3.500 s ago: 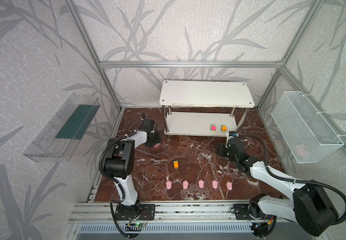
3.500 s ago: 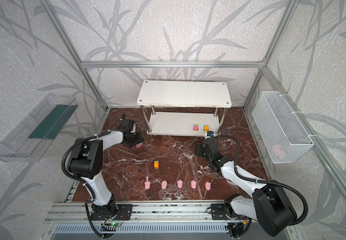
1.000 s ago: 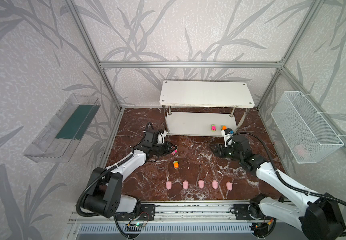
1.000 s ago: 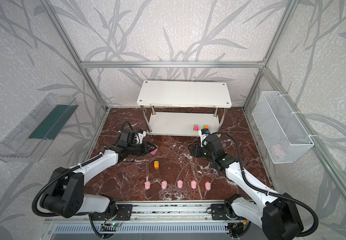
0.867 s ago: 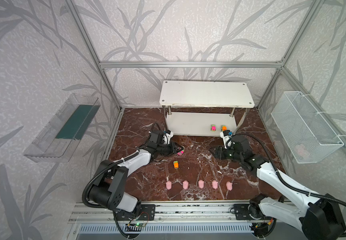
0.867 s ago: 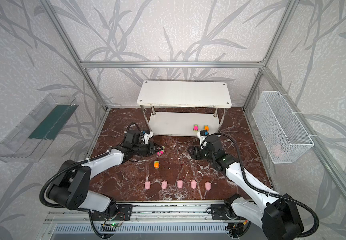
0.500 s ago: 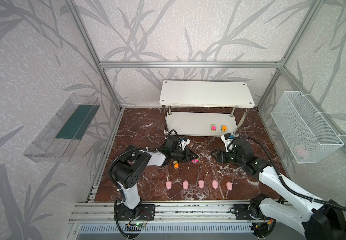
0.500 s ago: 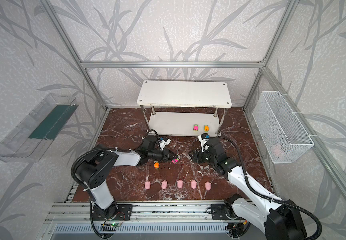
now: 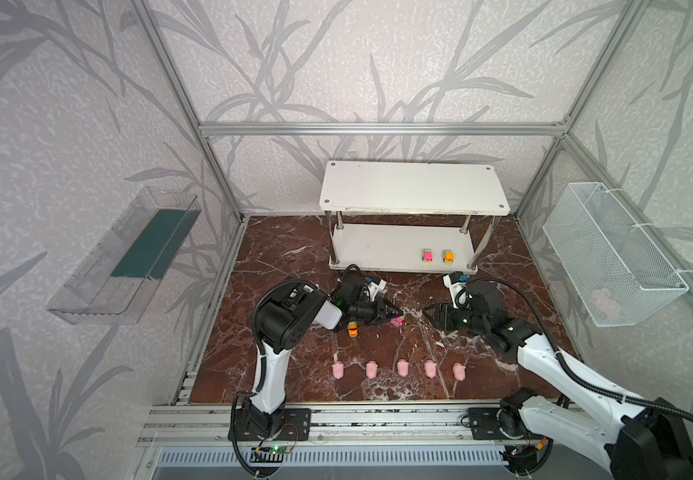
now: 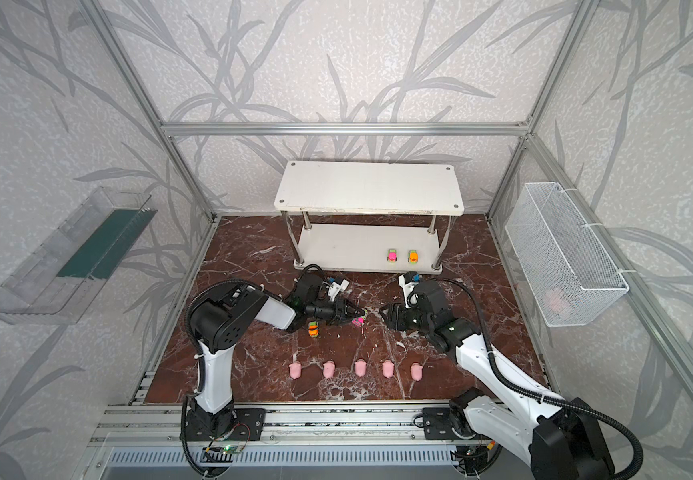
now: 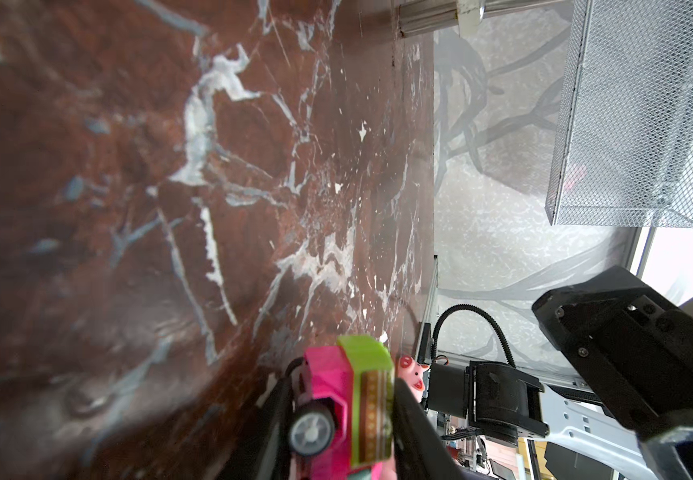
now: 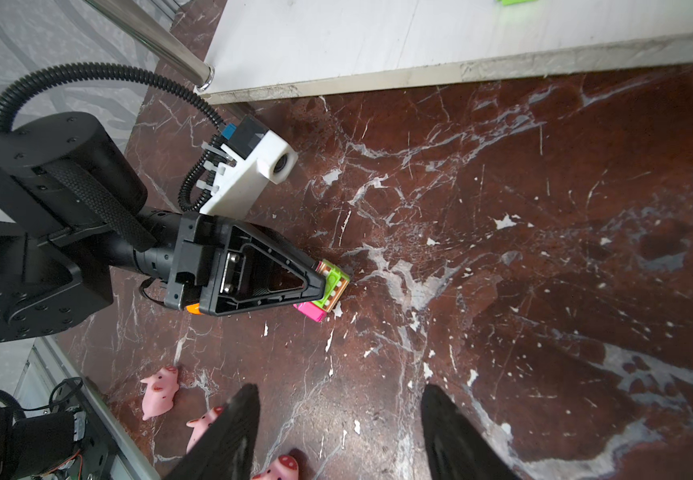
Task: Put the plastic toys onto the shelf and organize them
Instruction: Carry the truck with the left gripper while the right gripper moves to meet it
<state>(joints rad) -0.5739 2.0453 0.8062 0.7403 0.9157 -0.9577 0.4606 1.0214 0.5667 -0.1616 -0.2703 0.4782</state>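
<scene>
Overhead, a dark red marble floor point(image 9: 286, 257) fills a metal frame walled with leaf-patterned paper. At its back stands the white two-tier shelf point(image 9: 411, 187) on chrome posts. A clear wall tray point(image 9: 124, 266) hangs on the left wall. A white wire basket point(image 9: 611, 253) hangs on the right wall, with something pale pink in its bottom, too blurred to name.

The left arm point(image 9: 286, 316) and the right arm point(image 9: 544, 361), both black and white, reach in from the front rail. They meet nose to nose at the middle of the floor, in front of the shelf. The left gripper point(image 9: 397, 313) lies low, turned on its side, pointing right. The right gripper point(image 9: 428, 314) points left at it, near but apart. In the right wrist view its two fingers point(image 12: 228, 432) stand wide apart, holding nothing.

Five pale pink pigs point(image 9: 402, 368) stand in an even row across the front of the floor, clear of both arms.

A pink car point(image 9: 427, 255) and an orange car point(image 9: 448, 256) sit side by side on the shelf's lower tier, near its right front post. A loose orange car point(image 9: 352, 329) with a green roof lies on the floor just beside the left arm's wrist. The pink-and-green car point(image 11: 345, 403) sits at the tip of the left gripper. It lies between the gripper's fingers point(image 11: 411, 428), which are close against either side of it; whether they clamp it cannot be told
</scene>
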